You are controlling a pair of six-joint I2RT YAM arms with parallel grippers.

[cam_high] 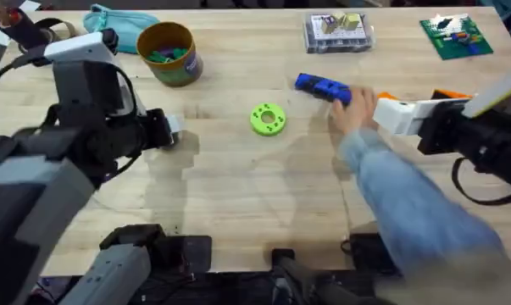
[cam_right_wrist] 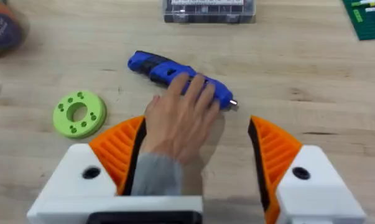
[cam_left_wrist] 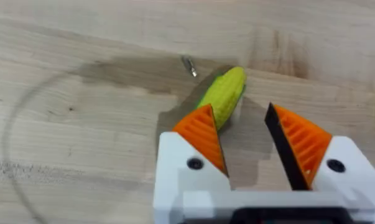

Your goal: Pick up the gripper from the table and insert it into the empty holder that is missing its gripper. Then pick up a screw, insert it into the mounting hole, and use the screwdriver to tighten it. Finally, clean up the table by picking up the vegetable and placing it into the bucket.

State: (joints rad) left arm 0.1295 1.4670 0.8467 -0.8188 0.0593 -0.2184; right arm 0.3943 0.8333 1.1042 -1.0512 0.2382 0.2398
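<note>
A person's hand [cam_right_wrist: 181,121] in a blue sleeve [cam_high: 408,203] rests on the blue screwdriver [cam_right_wrist: 175,73], which lies on the table [cam_high: 238,195] with its bit pointing away from the green ring. My right gripper [cam_right_wrist: 196,152] is open just behind that hand, its orange fingers [cam_right_wrist: 120,149] on either side of the wrist. My left gripper [cam_left_wrist: 246,134] is open, low over a yellow-green corn vegetable [cam_left_wrist: 224,93] that lies just ahead of its fingertips. A small screw [cam_left_wrist: 188,65] lies beyond the corn. The ochre bucket [cam_high: 169,52] stands at the back left. The loose gripper and the empty holder are out of view.
A green ring part [cam_high: 268,119] sits mid-table. A teal pouch [cam_high: 111,21] lies beside the bucket. A clear parts box [cam_high: 338,32] and a green board [cam_high: 456,36] are at the back right. The person's arm crosses the right front of the table.
</note>
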